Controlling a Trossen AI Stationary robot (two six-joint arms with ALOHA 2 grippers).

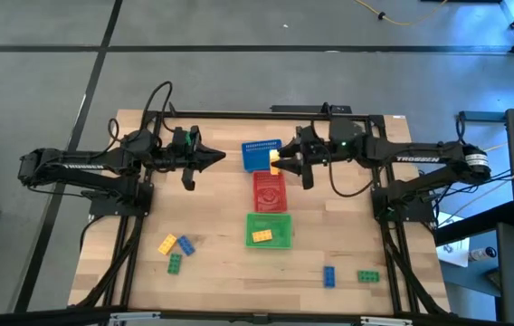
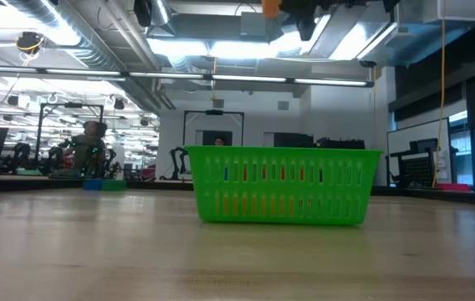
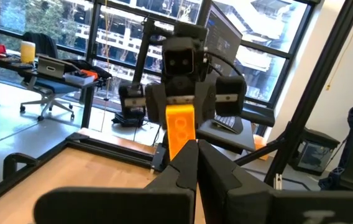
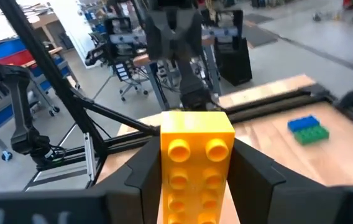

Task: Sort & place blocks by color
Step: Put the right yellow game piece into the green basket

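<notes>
My right gripper (image 1: 276, 164) hangs over the blue basket (image 1: 259, 149) and the red basket (image 1: 270, 192), shut on a yellow block (image 4: 195, 155). The same block shows at the top of the low view (image 2: 271, 7) and, head on, in the left wrist view (image 3: 179, 127). My left gripper (image 1: 218, 158) is shut and empty, raised left of the blue basket and pointing at the right gripper. Another yellow block (image 1: 261, 237) lies in the green basket (image 1: 280, 220). Yellow (image 1: 167, 244), blue (image 1: 185, 244) and green (image 1: 176, 263) blocks lie near left; blue (image 1: 329, 276) and green (image 1: 368, 276) ones near right. My right gripper pinches the yellow block by its two long side faces (image 4: 164, 180), one dark finger (image 4: 142, 171) on each side. The fingers reach in roughly level from the table's right and cross the upright block. The block is lifted clear, its studded face (image 4: 194, 149) toward the wrist camera.
The three baskets stand in a row down the table's middle: blue farthest, red in the middle, green (image 2: 283, 186) nearest. Bare wood lies between the baskets and both groups of loose blocks. A black frame runs along the table's edges. People and other benches show far behind.
</notes>
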